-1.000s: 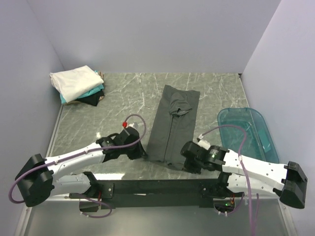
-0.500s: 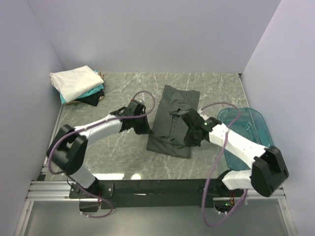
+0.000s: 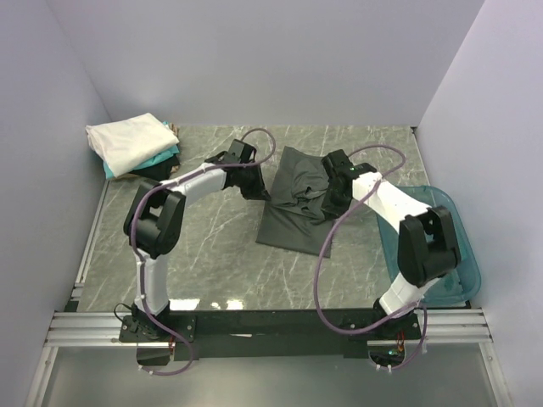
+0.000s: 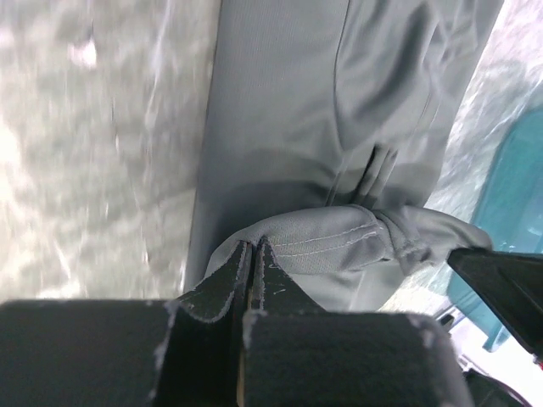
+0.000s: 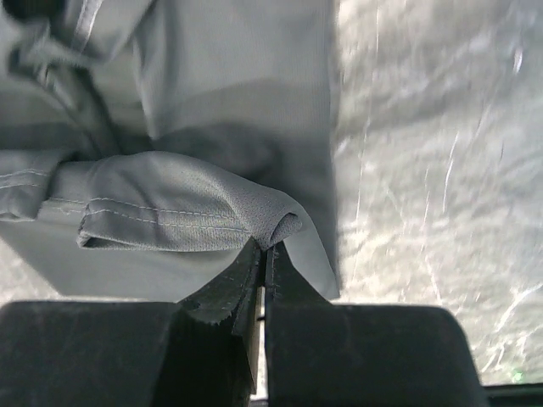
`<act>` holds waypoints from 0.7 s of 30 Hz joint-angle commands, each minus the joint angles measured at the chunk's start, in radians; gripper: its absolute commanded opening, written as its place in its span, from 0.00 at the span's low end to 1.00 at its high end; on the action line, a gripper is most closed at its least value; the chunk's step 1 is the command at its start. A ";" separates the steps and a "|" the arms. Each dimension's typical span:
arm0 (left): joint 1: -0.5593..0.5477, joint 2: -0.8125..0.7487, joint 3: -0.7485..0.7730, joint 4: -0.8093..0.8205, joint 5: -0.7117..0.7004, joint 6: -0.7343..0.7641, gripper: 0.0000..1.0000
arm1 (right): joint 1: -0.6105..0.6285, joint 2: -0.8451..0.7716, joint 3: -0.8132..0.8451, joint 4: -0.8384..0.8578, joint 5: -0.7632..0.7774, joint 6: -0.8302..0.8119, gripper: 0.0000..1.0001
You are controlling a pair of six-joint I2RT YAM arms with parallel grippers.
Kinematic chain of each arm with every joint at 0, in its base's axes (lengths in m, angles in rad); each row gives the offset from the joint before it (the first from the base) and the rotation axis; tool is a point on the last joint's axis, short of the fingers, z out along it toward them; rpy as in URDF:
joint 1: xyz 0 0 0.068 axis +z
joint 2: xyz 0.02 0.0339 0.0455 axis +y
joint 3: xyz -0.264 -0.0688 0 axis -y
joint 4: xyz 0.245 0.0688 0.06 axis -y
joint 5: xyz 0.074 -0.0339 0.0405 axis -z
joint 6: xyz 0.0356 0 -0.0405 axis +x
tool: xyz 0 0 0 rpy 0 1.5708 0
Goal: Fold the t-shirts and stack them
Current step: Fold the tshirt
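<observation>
The dark charcoal-grey t-shirt (image 3: 297, 203) lies in the middle of the table, its near hem lifted and carried back over the rest. My left gripper (image 3: 257, 188) is shut on the hem's left corner (image 4: 280, 242). My right gripper (image 3: 331, 203) is shut on the hem's right corner (image 5: 276, 222). The hemmed edge hangs between the two grippers above the lower layer of cloth. A stack of folded white, teal and black t-shirts (image 3: 131, 144) sits at the far left corner.
A translucent blue plastic tub (image 3: 437, 229) stands at the right edge of the table, close to the right arm; its rim shows in the left wrist view (image 4: 513, 195). Grey walls enclose the table on three sides. Purple cables loop over both arms.
Both grippers have moved from the near edge toward the back of the table, carrying the shirt's near hem over its far half. The visible shirt has become shorter.
</observation>
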 commanded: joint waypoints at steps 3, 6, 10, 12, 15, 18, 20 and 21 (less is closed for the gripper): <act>0.019 0.096 0.155 -0.027 0.099 0.070 0.01 | -0.050 0.071 0.097 -0.019 -0.002 -0.072 0.00; 0.027 0.144 0.208 -0.047 0.107 0.084 0.01 | -0.067 0.105 0.124 -0.017 -0.013 -0.080 0.00; 0.045 0.187 0.247 -0.064 0.121 0.090 0.05 | -0.079 0.152 0.168 -0.028 -0.016 -0.087 0.00; 0.051 0.192 0.269 -0.083 0.101 0.094 0.25 | -0.084 0.169 0.190 -0.028 -0.023 -0.095 0.13; 0.065 0.173 0.266 -0.084 0.064 0.085 0.54 | -0.085 0.175 0.232 -0.022 -0.034 -0.112 0.48; 0.073 0.137 0.255 -0.091 0.032 0.094 0.64 | -0.087 0.162 0.285 -0.035 -0.027 -0.120 0.62; 0.074 0.111 0.235 -0.097 0.027 0.105 0.66 | -0.087 0.146 0.303 -0.043 -0.020 -0.124 0.64; 0.074 0.098 0.223 -0.094 0.029 0.107 0.66 | -0.085 0.125 0.309 -0.043 -0.020 -0.126 0.65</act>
